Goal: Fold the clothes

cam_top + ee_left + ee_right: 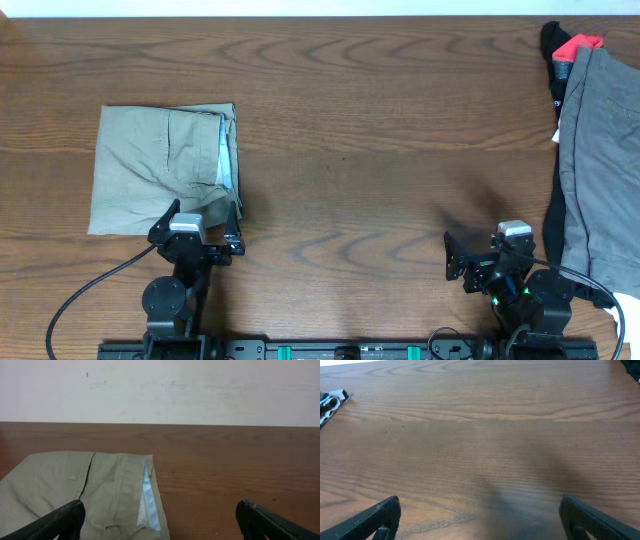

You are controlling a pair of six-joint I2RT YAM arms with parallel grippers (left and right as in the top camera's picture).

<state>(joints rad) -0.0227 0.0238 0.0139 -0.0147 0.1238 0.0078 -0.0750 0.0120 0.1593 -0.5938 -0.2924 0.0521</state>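
With the shorts folded square at ten o'clock, my left claw and right claw hang fully open and empty; folding looks finished, needing only edge-squaring.

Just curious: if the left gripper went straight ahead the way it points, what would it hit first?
Can't be sure it would hit the folded shorts: the open left gripper has one finger over their edge, the other over bare table. Its height is unclear, so it might meet them or pass above them.
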